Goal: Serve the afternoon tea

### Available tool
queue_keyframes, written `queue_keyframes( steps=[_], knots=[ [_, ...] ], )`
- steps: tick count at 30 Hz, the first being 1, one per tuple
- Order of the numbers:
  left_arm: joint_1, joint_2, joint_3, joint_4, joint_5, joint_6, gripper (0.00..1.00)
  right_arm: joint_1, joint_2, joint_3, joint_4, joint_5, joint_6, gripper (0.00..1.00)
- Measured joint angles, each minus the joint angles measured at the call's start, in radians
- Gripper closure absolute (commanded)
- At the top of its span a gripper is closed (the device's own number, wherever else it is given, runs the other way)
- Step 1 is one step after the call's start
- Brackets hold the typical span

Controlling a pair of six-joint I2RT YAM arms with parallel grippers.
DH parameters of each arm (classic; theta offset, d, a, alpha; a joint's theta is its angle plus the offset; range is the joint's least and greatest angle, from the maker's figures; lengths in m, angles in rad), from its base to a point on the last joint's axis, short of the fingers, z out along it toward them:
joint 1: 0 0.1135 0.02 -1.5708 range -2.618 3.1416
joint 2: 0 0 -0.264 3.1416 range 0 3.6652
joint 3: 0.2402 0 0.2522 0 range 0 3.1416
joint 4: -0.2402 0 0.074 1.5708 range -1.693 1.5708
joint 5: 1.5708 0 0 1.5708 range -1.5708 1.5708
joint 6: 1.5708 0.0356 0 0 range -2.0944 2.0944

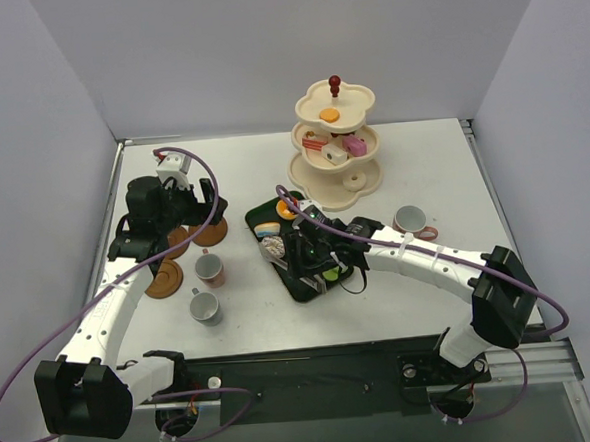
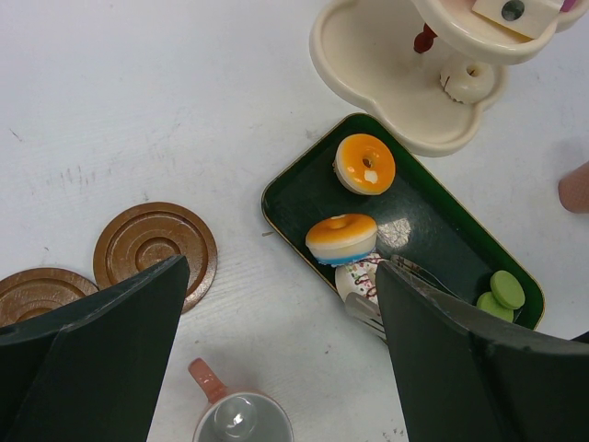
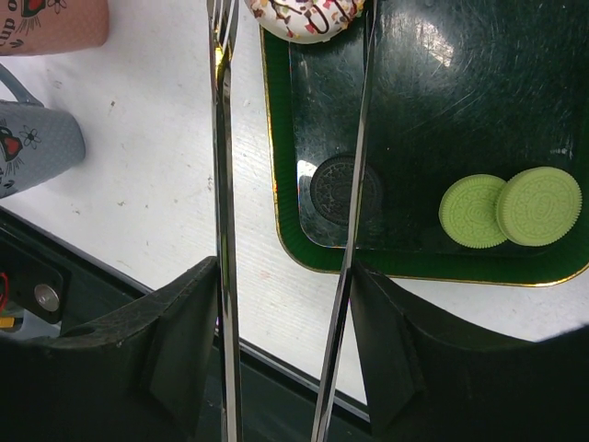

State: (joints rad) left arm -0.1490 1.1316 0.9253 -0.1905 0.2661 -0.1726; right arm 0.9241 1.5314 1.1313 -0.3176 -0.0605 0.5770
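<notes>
**Left gripper** (image 2: 281, 267): jaws released, spread wide, nothing between them. It hangs over the far-left part of the table (image 1: 422, 163), above two brown saucers (image 2: 156, 249) lying side by side. A further saucer (image 1: 163, 279) lies nearer.

**Right gripper** (image 3: 285, 276): jaws clenched on the metal tongs (image 3: 224, 184), one blade against each finger. The blades reach out over the dark green tray (image 3: 414, 83) at table centre. A sprinkled white donut (image 3: 308, 14) lies between the blade tips; contact cannot be judged.

**Tray contents:**
- an orange donut (image 2: 365, 164) at the far end
- a layered orange-and-blue donut (image 2: 341, 238) beside the white one
- a dark sandwich biscuit (image 3: 340, 189) near the near-left corner
- two green macarons (image 3: 511, 207), overlapping, to the right of the biscuit

**Cups:** a pink cup (image 1: 210, 269) and a grey cup (image 1: 204, 307) stand left of the tray. A third cup (image 1: 410, 219) sits to its right.

**Three-tier stand** (image 1: 335, 138): far centre, just beyond the tray. It carries an orange sweet (image 1: 330, 115) on top, cake slices (image 1: 333, 149) on the middle tier and a pale donut (image 1: 354, 180) on the lowest.
</notes>
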Motion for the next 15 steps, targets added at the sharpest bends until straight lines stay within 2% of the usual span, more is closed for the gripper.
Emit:
queue_keyframes(
  steps=[3,8,15],
  knots=[
    [0.0,0.0,0.0,0.0,0.0,0.0,0.06,0.0,0.0,0.0,0.0,0.0,0.0,0.52],
    [0.0,0.0,0.0,0.0,0.0,0.0,0.06,-0.001,0.0,0.0,0.0,0.001,0.0,0.63],
    [0.0,0.0,0.0,0.0,0.0,0.0,0.06,-0.001,-0.023,0.0,-0.013,0.004,-0.003,0.66]
  ],
)
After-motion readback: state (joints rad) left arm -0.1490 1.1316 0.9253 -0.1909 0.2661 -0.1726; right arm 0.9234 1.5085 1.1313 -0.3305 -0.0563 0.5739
